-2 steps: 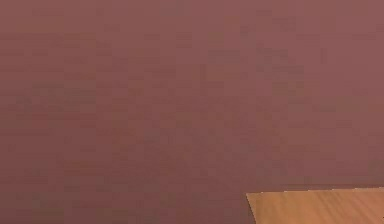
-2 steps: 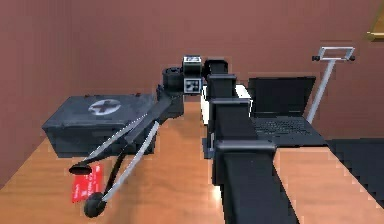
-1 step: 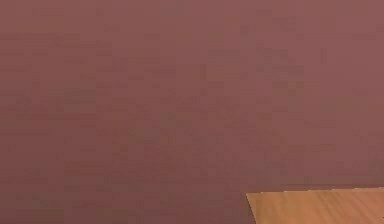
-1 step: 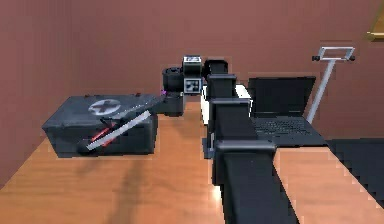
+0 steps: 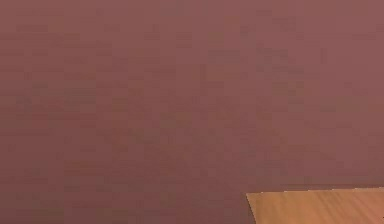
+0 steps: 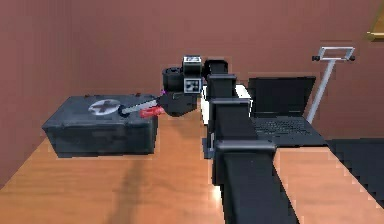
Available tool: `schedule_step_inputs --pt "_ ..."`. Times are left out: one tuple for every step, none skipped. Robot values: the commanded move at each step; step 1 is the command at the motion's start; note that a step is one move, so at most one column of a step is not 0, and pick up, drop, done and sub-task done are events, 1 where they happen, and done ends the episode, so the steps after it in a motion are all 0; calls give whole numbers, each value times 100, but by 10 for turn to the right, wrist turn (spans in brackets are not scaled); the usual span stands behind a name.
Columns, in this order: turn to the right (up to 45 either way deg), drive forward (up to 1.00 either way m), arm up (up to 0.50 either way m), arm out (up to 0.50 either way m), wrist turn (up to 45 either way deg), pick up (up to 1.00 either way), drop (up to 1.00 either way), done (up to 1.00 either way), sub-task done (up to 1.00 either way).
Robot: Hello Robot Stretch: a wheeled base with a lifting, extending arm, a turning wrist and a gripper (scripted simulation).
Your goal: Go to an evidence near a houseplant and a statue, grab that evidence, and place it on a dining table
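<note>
My arm reaches out over a wooden table (image 6: 120,190), and the gripper (image 6: 140,106) sits at its far end beside a dark grey box (image 6: 88,135) lying on the tabletop. A small red thing (image 6: 151,113) shows right at the fingers, against the box's near corner. I cannot tell whether the gripper holds it or anything else. A grey round shape (image 6: 103,105) lies on the box's lid. In the forward view, a corner of the wooden table (image 5: 320,208) shows at the bottom right.
A black laptop (image 6: 281,108) stands with its lid up on the table, right of the arm. A white metal frame (image 6: 330,75) rises behind it. A dark flat surface (image 6: 362,165) lies at the arm side view's right edge. A reddish-brown wall (image 5: 180,100) stands close ahead.
</note>
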Motion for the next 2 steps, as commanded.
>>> schedule_step_inputs --pt "0 0 0 0 360 0 0 0 0" --pt "0 0 -2 0 0 0 0 0 0"
